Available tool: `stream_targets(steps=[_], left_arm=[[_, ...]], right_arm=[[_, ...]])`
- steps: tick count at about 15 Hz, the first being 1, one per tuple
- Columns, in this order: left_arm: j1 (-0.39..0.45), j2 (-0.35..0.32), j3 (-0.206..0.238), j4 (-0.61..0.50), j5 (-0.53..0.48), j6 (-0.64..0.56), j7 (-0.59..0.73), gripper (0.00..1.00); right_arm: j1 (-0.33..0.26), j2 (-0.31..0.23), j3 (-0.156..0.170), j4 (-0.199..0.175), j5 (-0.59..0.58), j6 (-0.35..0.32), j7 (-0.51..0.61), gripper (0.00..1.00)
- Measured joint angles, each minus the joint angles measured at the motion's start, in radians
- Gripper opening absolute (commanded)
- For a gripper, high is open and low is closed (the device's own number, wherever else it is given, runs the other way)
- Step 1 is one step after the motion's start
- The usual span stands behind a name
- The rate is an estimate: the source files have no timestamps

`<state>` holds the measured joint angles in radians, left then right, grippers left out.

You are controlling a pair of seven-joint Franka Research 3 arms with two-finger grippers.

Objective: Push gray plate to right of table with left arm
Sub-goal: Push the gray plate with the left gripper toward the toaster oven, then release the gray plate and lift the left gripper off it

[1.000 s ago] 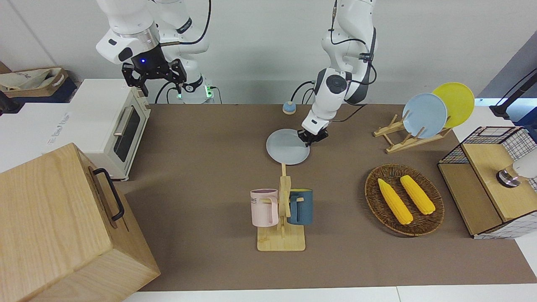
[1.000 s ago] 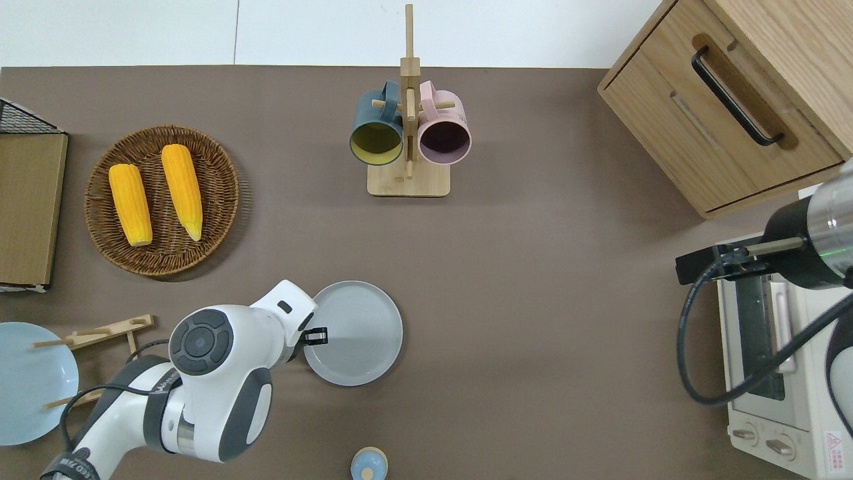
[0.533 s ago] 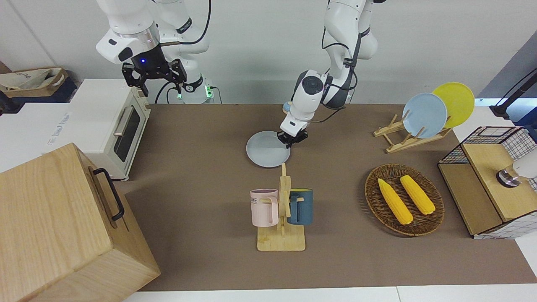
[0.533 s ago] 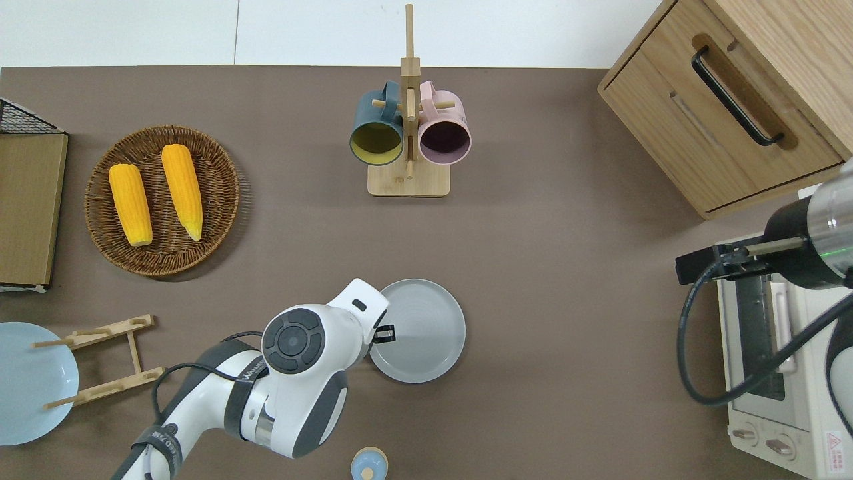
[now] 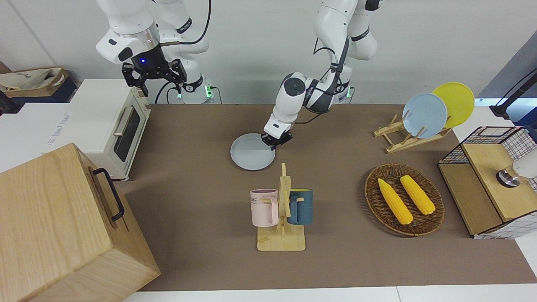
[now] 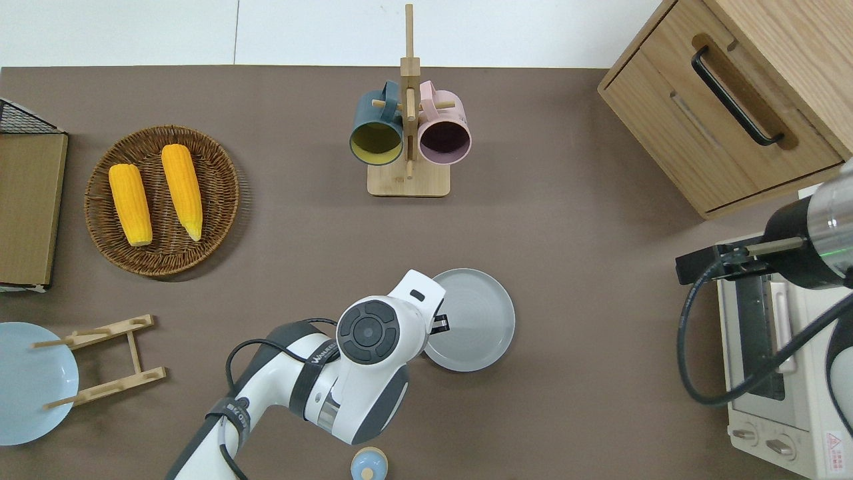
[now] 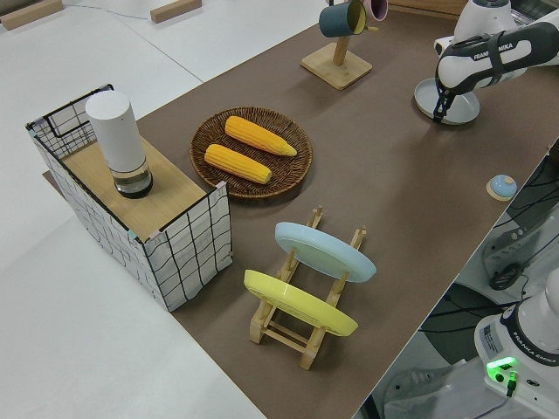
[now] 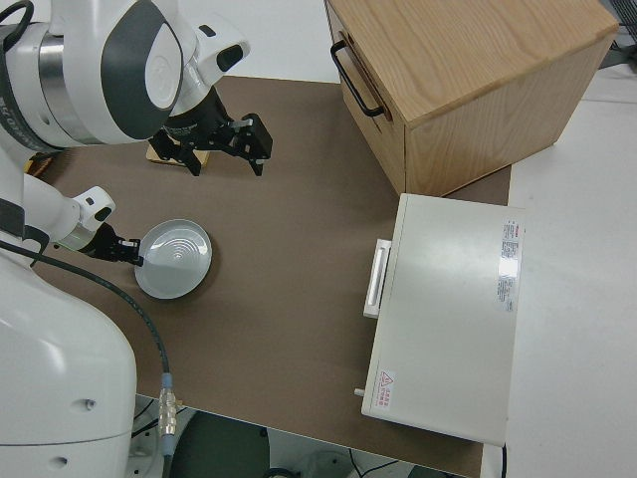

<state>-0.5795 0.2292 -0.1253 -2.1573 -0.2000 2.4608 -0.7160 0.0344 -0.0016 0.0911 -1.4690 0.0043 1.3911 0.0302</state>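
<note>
The gray plate [image 6: 474, 320] [image 5: 251, 152] lies flat on the brown table [image 6: 586, 413], nearer to the robots than the mug rack. My left gripper [image 6: 440, 325] [image 5: 275, 141] is shut and low on the plate, its tips just inside the rim on the side toward the left arm's end of the table. The left side view shows the same contact between the left gripper [image 7: 439, 112] and the plate [image 7: 456, 99]. My right gripper [image 5: 154, 79] is parked and open, with nothing in it.
A mug rack [image 6: 408, 137] stands farther from the robots than the plate. A wooden cabinet [image 6: 726, 100] and a toaster oven [image 6: 780, 373] fill the right arm's end. A corn basket [image 6: 162, 200], a plate rack [image 5: 413, 126] and a small blue knob [image 6: 368, 463] are also here.
The left gripper has slid toward the right arm's end of the table, and the gray plate has moved with it, from about level with the mug rack to past it. The right arm is still.
</note>
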Motion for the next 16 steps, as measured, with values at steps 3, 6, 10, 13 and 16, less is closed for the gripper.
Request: stream_targets(steps=[3, 6, 10, 13, 16], left_arm=[[-0.026, 0.023, 0.001, 0.031, 0.000, 0.000, -0.034, 0.00], [-0.048, 0.041, 0.001, 0.055, 0.003, 0.000, -0.061, 0.00], [-0.056, 0.048, 0.001, 0.066, 0.015, -0.001, -0.075, 0.00], [-0.057, 0.048, 0.001, 0.066, 0.018, -0.001, -0.076, 0.00], [-0.058, 0.048, 0.001, 0.067, 0.025, -0.001, -0.076, 0.00]], right_arm=[[0.000, 0.000, 0.000, 0.000, 0.000, 0.000, 0.000, 0.983], [0.000, 0.000, 0.000, 0.000, 0.000, 0.000, 0.000, 0.983], [0.000, 0.000, 0.000, 0.000, 0.000, 0.000, 0.000, 0.983], [0.000, 0.000, 0.000, 0.000, 0.000, 0.000, 0.000, 0.983], [0.000, 0.000, 0.000, 0.000, 0.000, 0.000, 0.000, 0.983]])
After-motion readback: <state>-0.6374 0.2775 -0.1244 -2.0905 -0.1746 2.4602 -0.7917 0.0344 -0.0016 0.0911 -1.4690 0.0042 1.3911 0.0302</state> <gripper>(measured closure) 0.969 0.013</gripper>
